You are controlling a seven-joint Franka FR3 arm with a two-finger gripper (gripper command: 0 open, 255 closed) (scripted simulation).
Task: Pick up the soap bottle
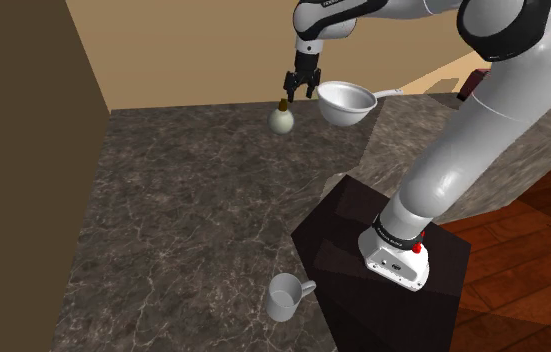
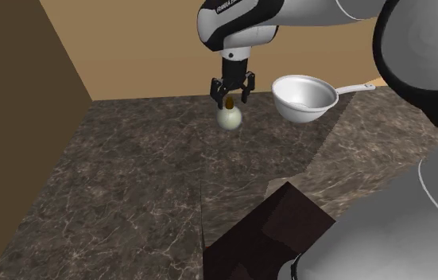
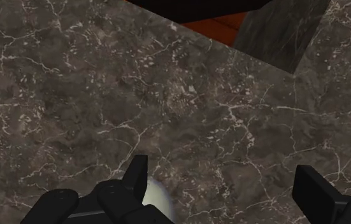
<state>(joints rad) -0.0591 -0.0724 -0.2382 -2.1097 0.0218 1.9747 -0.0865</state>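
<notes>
2 parted fingers (image 3: 137, 175) over soap bottle (image 2: 230, 118)

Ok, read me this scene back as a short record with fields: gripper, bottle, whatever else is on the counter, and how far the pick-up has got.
gripper: open, fingers apart, above the bottle's cap but off to one side
soap bottle: round, pale, brownish cap, upright on the countertop, not held
pan: white, at the second exterior view's right of the bottle, apart from it
mug: pale grey, beside the stand
countertop: dark, light veining
progress: bottle not yet grasped
</notes>
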